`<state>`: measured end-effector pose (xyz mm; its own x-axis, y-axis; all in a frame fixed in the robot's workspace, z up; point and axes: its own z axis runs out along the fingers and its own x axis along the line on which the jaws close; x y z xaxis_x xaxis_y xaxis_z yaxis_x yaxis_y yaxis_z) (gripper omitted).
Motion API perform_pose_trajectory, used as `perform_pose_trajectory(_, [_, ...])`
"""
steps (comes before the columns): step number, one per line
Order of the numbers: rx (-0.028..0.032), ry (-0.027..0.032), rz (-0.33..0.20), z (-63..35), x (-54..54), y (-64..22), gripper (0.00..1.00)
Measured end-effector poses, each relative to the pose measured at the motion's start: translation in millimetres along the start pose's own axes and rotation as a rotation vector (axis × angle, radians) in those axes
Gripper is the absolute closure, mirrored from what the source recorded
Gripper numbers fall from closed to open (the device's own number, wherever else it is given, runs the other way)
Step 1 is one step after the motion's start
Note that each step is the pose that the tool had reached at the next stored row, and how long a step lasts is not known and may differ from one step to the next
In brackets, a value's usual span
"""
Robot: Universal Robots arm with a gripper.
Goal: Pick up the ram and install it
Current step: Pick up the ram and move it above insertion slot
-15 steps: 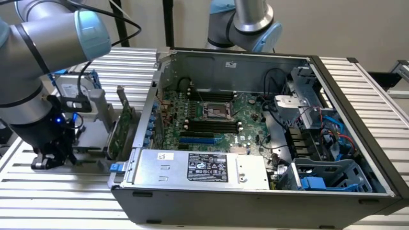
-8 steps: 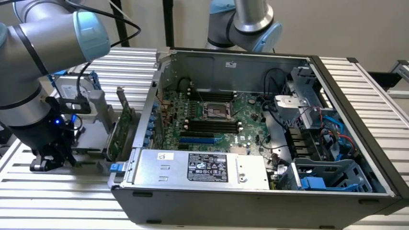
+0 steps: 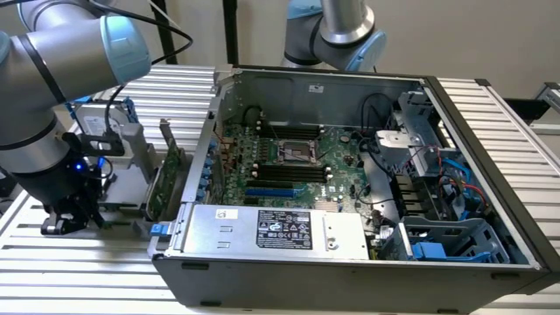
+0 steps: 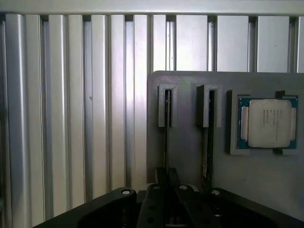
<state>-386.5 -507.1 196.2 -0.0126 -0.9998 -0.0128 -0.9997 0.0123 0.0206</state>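
The gripper is at the bottom of its reach over the grey parts holder. Its two dark fingers are pressed together on the thin upper edge of the ram, one on each flat face. The ram stands on edge in one of the holder's two upright guide slots and has not yet been lifted out. This posture most likely exists to present both faces to a pinch from above and to keep the contact edge off the table. In the second guide slot, just beside it, stands a second ram stick, of like height, also on edge. The two slots are set apart, probably so that the fingers can enter beside one board without touching the other. Beyond these, one square processor lies flat in its own shallow recess, which probably stops it sliding. The holder rests on a table of ribbed aluminium slats. Further off, in the exterior view, one computer case lies on its side with the panel removed. This turns the motherboard upward, apparently to allow insertion straight down. On it lies a bank of black memory slots, which read as four, all empty, with one blue slot alongside. One power supply occupies the near wall. A second arm stands behind the case, making two arms in the scene.
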Motion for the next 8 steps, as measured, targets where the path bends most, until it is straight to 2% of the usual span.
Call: perform_pose_trajectory(8, [-0.0001,0.0001,0.000,-4.7,-0.1,0.1,1.00])
